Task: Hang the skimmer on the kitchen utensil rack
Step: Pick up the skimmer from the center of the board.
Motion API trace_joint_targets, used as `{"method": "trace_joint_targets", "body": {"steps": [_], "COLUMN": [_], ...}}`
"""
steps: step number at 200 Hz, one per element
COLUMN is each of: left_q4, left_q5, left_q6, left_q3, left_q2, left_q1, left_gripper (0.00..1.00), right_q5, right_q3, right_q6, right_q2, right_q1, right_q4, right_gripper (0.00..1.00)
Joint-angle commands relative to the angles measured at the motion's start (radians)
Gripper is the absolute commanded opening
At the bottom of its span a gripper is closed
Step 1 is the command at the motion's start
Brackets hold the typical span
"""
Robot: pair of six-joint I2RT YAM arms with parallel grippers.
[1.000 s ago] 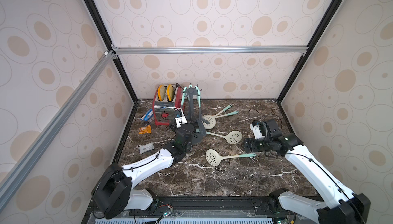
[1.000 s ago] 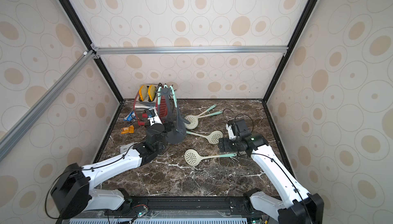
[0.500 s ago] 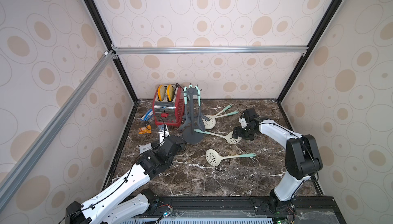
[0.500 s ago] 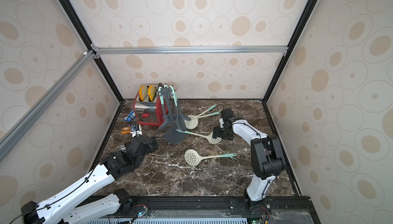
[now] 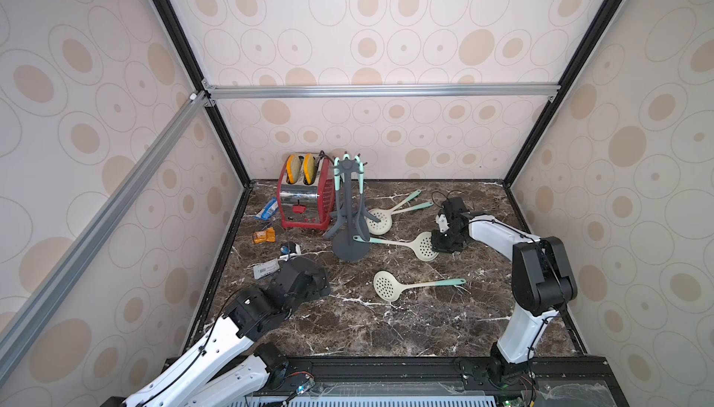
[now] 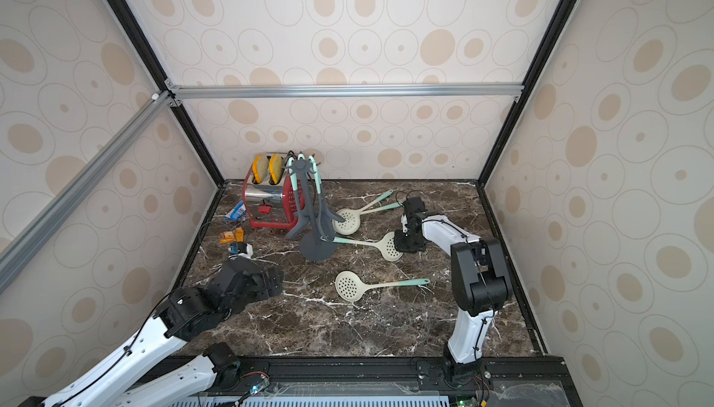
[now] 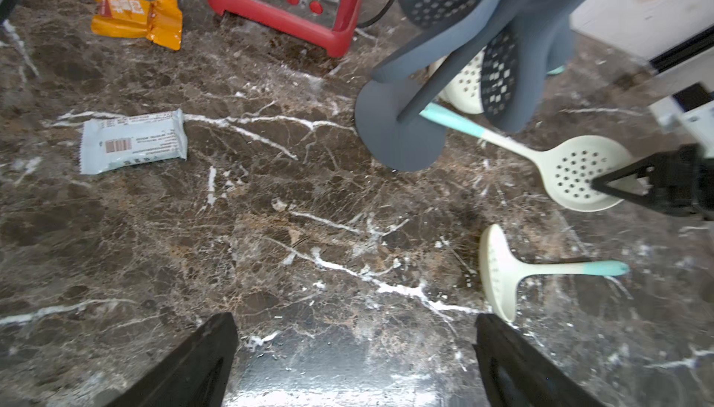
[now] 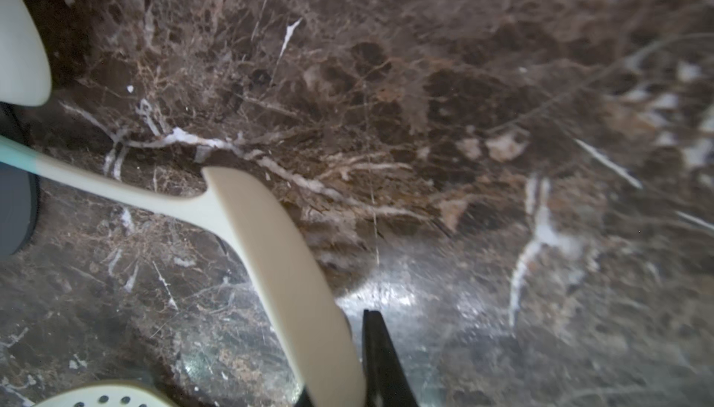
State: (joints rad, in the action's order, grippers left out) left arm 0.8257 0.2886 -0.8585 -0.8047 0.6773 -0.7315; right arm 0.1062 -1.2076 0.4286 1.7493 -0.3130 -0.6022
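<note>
Skimmers, cream with teal handle ends, four on the table: one skimmer (image 5: 424, 246) beside the rack base, one near skimmer (image 5: 386, 286) lying apart toward the front, and two far skimmers (image 5: 380, 221) with handles side by side and heads partly hidden behind the hung utensils (image 5: 361, 219). Rack (image 5: 349, 208), one, dark grey, on a round base just beside the toaster, toward the back on the left arm's side; it carries at least three dark grey utensils with teal handles, full count hidden. Toaster (image 5: 305, 200), one, red and chrome, with two bread slices (image 5: 302, 163) in its slots. Wrappers, three: blue (image 5: 268, 208), orange (image 5: 264, 236), pale (image 7: 133, 141). Table (image 5: 386, 331): dark brown marble with white veins. Walls (image 5: 367, 19): cream paper printed with beige ovals, black corner posts, two aluminium rails (image 5: 378, 90). Left gripper (image 7: 355, 318): jaws spread wide, holding nothing, raised well above bare marble, well apart from every skimmer. Right gripper (image 5: 436, 246): jaws closed on the rim of the skimmer's head, whose teal handle end reaches the rack base; whether the head is off the table cannot be told.
</note>
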Motion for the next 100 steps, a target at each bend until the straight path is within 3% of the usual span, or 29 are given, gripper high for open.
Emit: {"method": "trace_joint_targets", "body": {"steps": [1, 34, 67, 100], "left_q4": [-0.068, -0.065, -0.105, -0.179], "left_q5": [-0.045, -0.064, -0.104, -0.201], "left_q6": [0.073, 0.123, 0.162, 0.218], "left_q3": [-0.038, -0.143, -0.235, -0.352], "left_q2": [-0.051, -0.014, -0.006, 0.03], "left_q1": [-0.002, -0.003, -0.002, -0.001], "left_gripper": [0.99, 0.99, 0.99, 0.99], "right_q5": [-0.14, -0.275, -0.417, -0.325], "right_q3": [0.056, 0.158, 0.249, 0.244], "right_q6": [-0.008, 0.037, 0.17, 0.246], "right_q2": [-0.12, -0.359, -0.673, -0.995], "right_q1": [0.025, 0.028, 0.039, 0.043], "right_q4": [-0.072, -0.183, -0.301, -0.252], "right_gripper": [0.0, 0.0, 0.0, 0.0]}}
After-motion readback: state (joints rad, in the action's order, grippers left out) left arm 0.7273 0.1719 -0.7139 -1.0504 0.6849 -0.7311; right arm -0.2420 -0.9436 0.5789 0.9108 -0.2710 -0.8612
